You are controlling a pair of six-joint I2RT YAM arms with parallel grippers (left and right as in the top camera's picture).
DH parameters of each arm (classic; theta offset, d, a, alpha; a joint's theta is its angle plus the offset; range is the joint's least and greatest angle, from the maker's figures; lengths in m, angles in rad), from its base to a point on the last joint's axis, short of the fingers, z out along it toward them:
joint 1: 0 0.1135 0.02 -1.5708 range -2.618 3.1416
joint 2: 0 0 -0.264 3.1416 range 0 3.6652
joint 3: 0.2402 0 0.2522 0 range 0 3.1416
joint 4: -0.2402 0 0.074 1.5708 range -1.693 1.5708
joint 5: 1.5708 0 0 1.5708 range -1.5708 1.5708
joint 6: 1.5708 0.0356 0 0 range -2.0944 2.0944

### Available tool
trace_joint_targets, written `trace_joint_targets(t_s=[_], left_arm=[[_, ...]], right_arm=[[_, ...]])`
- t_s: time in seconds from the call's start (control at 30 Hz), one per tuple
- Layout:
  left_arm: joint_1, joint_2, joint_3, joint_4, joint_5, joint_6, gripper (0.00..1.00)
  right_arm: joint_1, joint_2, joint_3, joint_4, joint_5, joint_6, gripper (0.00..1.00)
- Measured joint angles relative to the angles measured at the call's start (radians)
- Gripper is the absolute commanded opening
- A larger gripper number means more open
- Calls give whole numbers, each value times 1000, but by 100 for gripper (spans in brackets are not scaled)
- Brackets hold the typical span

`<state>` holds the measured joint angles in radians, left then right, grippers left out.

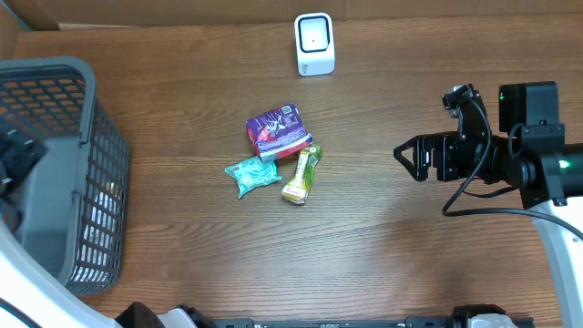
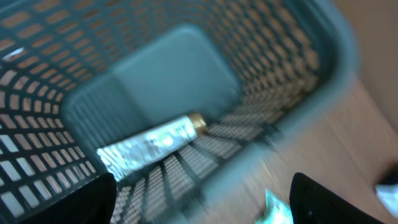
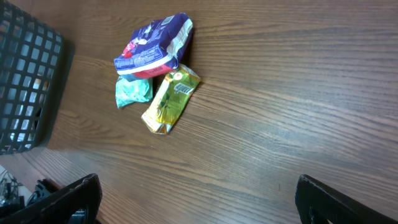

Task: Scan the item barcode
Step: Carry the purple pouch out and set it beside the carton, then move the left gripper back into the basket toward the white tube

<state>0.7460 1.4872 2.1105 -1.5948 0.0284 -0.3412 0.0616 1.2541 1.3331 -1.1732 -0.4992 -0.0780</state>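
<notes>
A white barcode scanner (image 1: 314,43) stands at the table's far edge. Three packets lie together mid-table: a purple one (image 1: 279,131), a teal one (image 1: 253,175) and a yellow-green one (image 1: 301,175). The right wrist view shows them too, the purple packet (image 3: 154,46) above the yellow-green packet (image 3: 170,99). My right gripper (image 1: 405,155) hovers open to their right, holding nothing. My left gripper (image 2: 199,208) is open over the grey basket (image 2: 298,37), where a silver packet (image 2: 152,144) lies on the floor. That view is blurred.
The grey mesh basket (image 1: 100,182) fills the table's left side and shows at the left edge of the right wrist view as well. Bare wood lies between the packets and my right gripper.
</notes>
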Motion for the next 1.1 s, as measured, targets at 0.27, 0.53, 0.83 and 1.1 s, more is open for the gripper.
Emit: trace_joint_targets(t_s=[0.27,0.53,0.83,1.1], left_arm=[[147,47,-295,228,85,4,80],[146,122,-558,343,103,39,80],[146,219,-785,475,99,69,80],[146,300,-831,497,100,126,80]], right_arm=[[0,0,0,-15,-10,0,99],[0,0,0,-16,-10,0,99],[0,0,0,-14,-11,0,99],[0,25,0,-14,-11,0,99]])
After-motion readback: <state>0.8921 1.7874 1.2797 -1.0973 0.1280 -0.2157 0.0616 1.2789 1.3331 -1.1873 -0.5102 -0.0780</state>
